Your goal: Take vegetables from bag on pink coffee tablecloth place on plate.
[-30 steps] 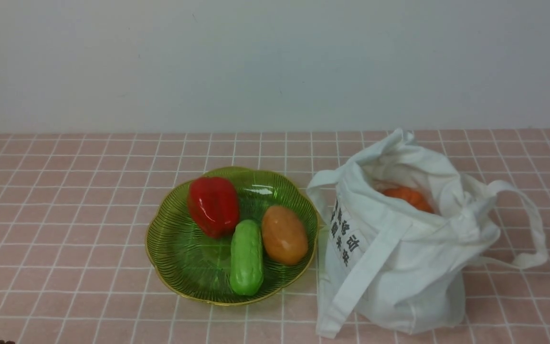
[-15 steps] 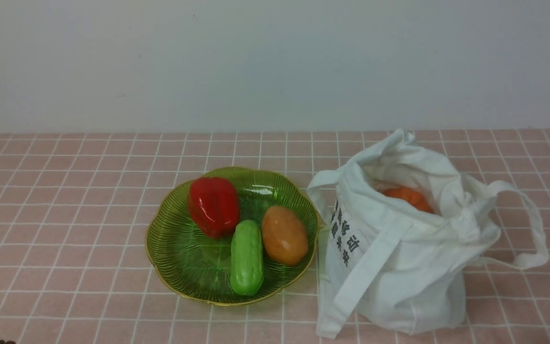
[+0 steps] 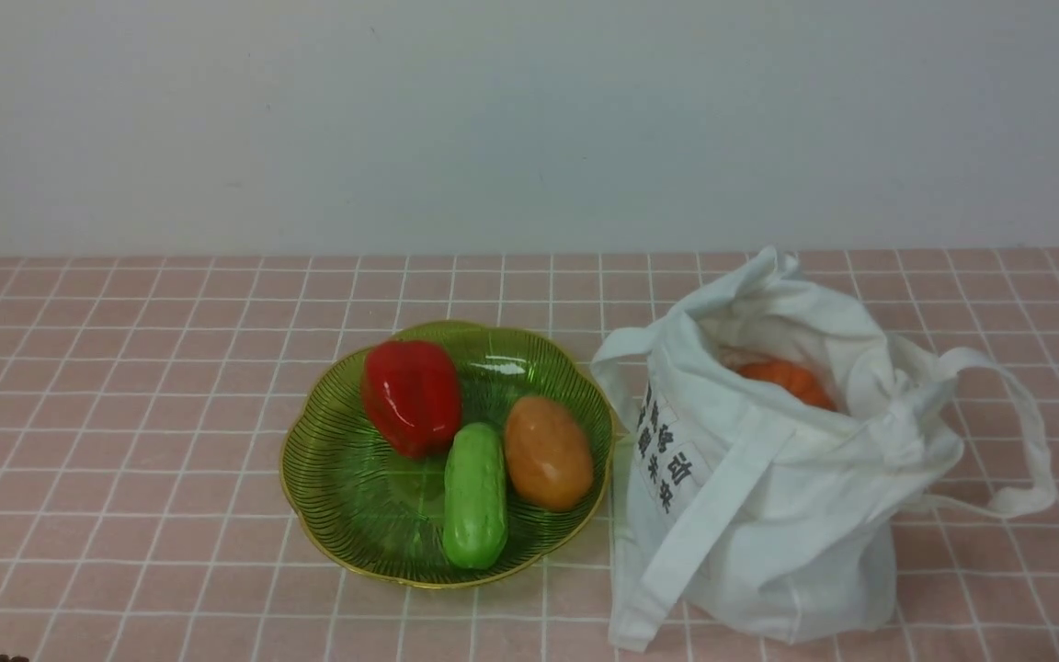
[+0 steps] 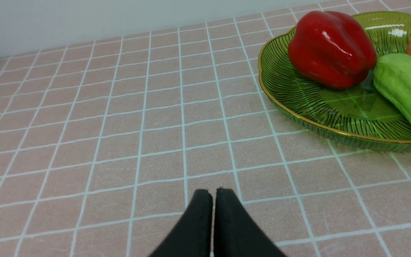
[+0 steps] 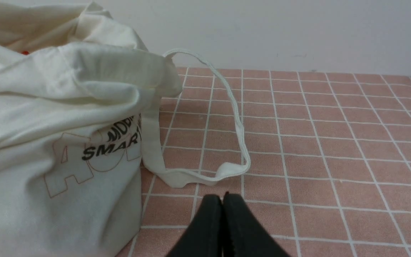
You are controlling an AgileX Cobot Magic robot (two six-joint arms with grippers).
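Nothing visible has shifted since the earlier front frames: plate, bag and vegetables keep their places. Landmark: the plate [image 3: 346,542], green and scalloped, on the pink tablecloth [image 3: 125,414].

Progress: most of the visible vegetables are delivered. Within the plate lie the red pepper [image 3: 412,395], the cucumber [image 3: 475,496], nearest the plate's front rim, and the potato [image 3: 548,450], at the plate's right side. Just right of the plate stands the white bag [image 3: 796,542], its mouth open, an orange vegetable [image 3: 782,379] inside; by my reading, that piece remains to be moved to the plate.

Grippers: the left gripper [image 4: 214,192], tips together with nothing between them, is apart from the plate; the right gripper [image 5: 224,198], likewise together and unladen, is apart from the plate and the bag.

Obscured: the bag's wall covers part of the orange piece and the bag's depths, so further contents cannot be told. A small dark fragment [image 3: 10,657], left of the plate, is cut off and unidentifiable.
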